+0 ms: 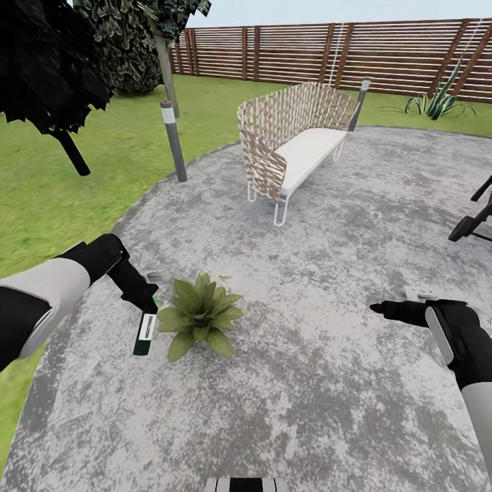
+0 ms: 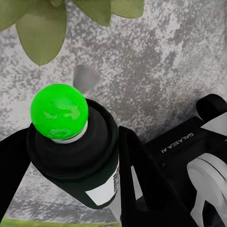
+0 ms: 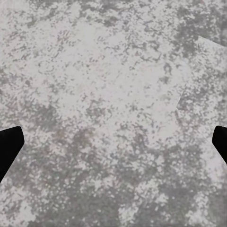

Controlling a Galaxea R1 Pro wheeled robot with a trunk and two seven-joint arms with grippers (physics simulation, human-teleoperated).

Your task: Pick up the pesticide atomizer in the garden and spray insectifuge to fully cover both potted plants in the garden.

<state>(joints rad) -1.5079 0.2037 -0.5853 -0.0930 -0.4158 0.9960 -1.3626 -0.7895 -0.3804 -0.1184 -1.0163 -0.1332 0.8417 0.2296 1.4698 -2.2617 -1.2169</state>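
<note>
1. The left gripper is clenched on the pesticide atomizer, holding it above the grey mottled patio, just beside the potted plant on the plant's left in the head view.
2. In the head view the atomizer is a slim dark green-black bottle with a white label band around its middle; it hangs tilted, its lower end pointing down toward the paving.
3. In the left wrist view the pesticide atomizer shows a round black shoulder, a white label edge, and a glossy bright green ball on top. The black fingers press against its sides.
4. The potted plant is a low rosette of pointed green leaves resting on the patio; its leaf tips reach into the left wrist view beyond the atomizer.
5. The right gripper hovers over bare paving, well apart from the plant. In the right wrist view its two dark fingertips sit far apart at opposite edges, released and holding nothing.
6. A woven bench stands farther back on the patio, before a brown slatted fence.
</note>
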